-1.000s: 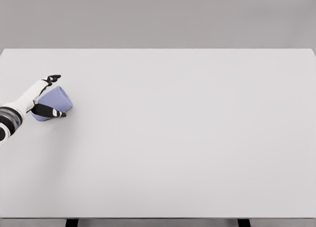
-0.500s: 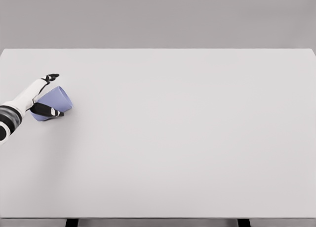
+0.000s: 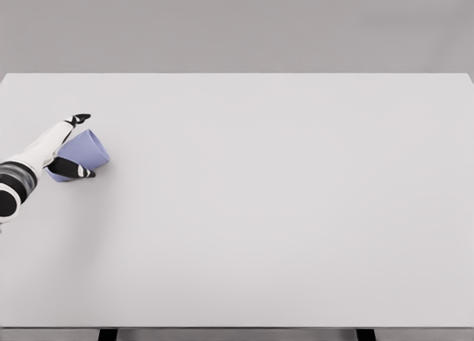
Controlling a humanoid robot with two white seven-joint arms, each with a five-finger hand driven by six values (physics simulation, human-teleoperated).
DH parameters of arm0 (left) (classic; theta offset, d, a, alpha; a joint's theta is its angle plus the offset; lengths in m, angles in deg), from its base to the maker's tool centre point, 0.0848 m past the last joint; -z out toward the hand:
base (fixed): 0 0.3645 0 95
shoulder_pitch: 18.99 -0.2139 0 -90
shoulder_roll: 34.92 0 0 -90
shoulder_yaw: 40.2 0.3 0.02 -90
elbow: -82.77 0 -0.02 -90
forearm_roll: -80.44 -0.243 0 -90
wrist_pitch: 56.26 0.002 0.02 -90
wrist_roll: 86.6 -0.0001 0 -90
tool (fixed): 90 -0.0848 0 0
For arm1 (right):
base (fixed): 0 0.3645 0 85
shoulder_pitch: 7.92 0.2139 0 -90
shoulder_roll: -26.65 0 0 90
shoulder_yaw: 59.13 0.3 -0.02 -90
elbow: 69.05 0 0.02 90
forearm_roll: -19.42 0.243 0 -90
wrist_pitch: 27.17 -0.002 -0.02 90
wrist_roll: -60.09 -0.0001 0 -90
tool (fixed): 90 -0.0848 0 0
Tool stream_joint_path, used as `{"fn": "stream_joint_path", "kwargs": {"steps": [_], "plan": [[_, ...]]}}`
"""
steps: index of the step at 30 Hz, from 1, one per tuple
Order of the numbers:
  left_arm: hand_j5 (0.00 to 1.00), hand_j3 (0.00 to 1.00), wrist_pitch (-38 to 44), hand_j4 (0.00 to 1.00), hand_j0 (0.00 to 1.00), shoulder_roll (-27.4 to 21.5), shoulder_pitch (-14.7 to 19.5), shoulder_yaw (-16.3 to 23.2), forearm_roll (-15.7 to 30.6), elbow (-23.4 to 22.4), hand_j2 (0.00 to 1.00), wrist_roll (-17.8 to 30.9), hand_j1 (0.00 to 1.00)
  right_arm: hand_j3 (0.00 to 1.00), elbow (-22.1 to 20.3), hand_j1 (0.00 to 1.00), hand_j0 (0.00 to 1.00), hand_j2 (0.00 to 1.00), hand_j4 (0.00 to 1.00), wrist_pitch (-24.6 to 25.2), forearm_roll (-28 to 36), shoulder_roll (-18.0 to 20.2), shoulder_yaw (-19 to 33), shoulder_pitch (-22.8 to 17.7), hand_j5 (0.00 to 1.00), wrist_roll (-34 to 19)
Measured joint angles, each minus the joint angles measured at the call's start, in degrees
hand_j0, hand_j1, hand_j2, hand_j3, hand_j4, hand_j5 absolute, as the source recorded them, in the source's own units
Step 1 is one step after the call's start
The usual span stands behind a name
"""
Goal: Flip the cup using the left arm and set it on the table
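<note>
At a lavender cup (image 3: 87,150) near the far-left edge of the white surface (image 3: 281,207), the robot's left hand (image 3: 63,150) holds dark fingers (image 3: 74,170) open around the tilted vessel, its arm entering from the left border.

Left hand (image 3: 61,150) slightly lower and nearer the table's left edge than a second ago, forearm slightly steeper, upper fingertip (image 3: 79,119) dropped a little, dark thumb shifted lower across the cup (image 3: 87,150), cup's tilt against the palm barely altered
</note>
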Motion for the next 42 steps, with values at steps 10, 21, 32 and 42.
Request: {"fn": "stream_joint_path", "kwargs": {"steps": [10,21,32,42], "plan": [[1.00,1.00,-0.03,1.00,1.00,1.06,0.79,1.24,-0.27,-0.82,1.00,-0.05,1.00,1.00,0.00,1.00,1.00,1.00,1.00,0.00,0.00,0.00,0.00,0.00,1.00,0.00],[0.81,0.81,0.01,0.81,0.81,1.25,0.70,2.07,-0.47,-0.98,0.81,-0.14,0.81,1.00,0.00,1.00,1.00,1.00,1.00,0.00,0.00,0.00,0.00,0.00,1.00,0.00],[0.73,0.73,-0.01,0.73,0.73,1.17,0.70,1.83,-0.02,-0.41,0.73,-0.13,0.73,1.00,0.00,1.00,1.00,1.00,1.00,0.00,0.00,0.00,0.00,0.00,1.00,0.00],[0.74,0.74,-0.81,0.74,0.74,1.17,0.97,-1.48,3.40,-0.26,0.74,-0.59,0.74,1.00,0.00,1.00,1.00,1.00,1.00,0.00,0.00,0.00,0.00,0.00,1.00,0.00]]}}
